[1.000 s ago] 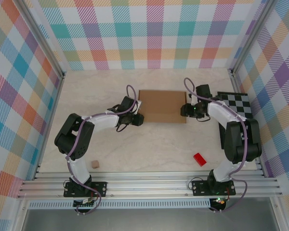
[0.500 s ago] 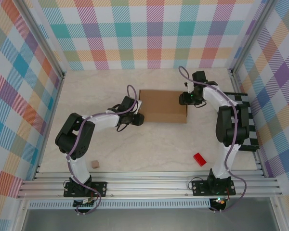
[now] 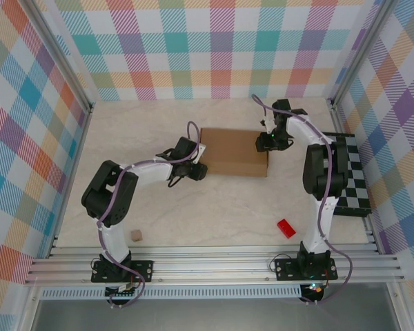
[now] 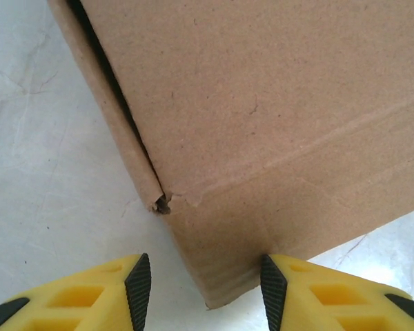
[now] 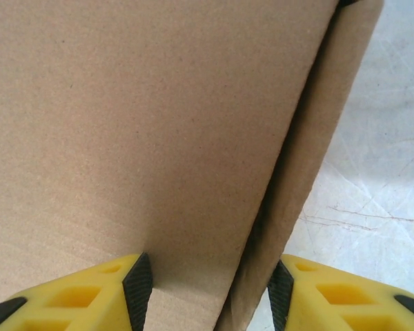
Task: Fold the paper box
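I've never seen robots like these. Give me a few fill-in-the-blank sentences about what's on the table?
1. The left gripper straddles a ____ of the plain brown cardboard box.
2. The small rectangular block on the pale table is ____.
3. The tiny tan cube lies far to the ____ of that block.
Missing words: corner; red; left.

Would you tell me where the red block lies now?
Top view: the red block lies on the table, front right, just left of the right arm.

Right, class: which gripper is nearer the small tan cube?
Left. The left gripper is by the near-left corner of the paper box, beyond the tan cube; the right gripper is by its far-right corner.
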### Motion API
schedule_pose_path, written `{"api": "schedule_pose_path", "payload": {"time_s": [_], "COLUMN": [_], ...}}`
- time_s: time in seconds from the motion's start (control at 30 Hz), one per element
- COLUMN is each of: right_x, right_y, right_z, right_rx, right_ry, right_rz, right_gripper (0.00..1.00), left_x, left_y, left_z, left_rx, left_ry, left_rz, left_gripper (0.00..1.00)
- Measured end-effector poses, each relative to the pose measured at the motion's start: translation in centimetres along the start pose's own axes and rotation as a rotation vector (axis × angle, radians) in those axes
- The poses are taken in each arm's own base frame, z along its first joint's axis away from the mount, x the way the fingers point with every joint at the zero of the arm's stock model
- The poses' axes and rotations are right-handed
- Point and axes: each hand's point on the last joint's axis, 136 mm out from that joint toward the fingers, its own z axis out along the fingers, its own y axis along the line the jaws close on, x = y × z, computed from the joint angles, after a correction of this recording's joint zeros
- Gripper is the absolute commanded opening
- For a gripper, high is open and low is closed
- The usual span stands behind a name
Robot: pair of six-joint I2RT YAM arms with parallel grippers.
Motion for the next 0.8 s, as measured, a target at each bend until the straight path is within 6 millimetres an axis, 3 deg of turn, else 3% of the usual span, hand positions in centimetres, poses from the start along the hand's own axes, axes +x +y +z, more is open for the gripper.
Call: {"api": "schedule_pose_path", "payload": {"time_s": [0.37,0.8], "right_x": [-0.3,-0.4], "right_y": [0.7,0.8], "right_z": [0.3,0.6], "right_rx": [-0.091,-0.137], "right_ry": [0.010,0.053], "right_rz": [-0.136,-0.164], "right_gripper": [0.49,0.47], "left_x": [1.3,1.4], "left_y": [-2.0,-2.1], "left_z": [-0.2,0.3], "left_rx": [0.252,0.244], "left_ry": [0.058,0.127], "left_rz": [0.108,0.184], "left_gripper": [0.50,0.49]}}
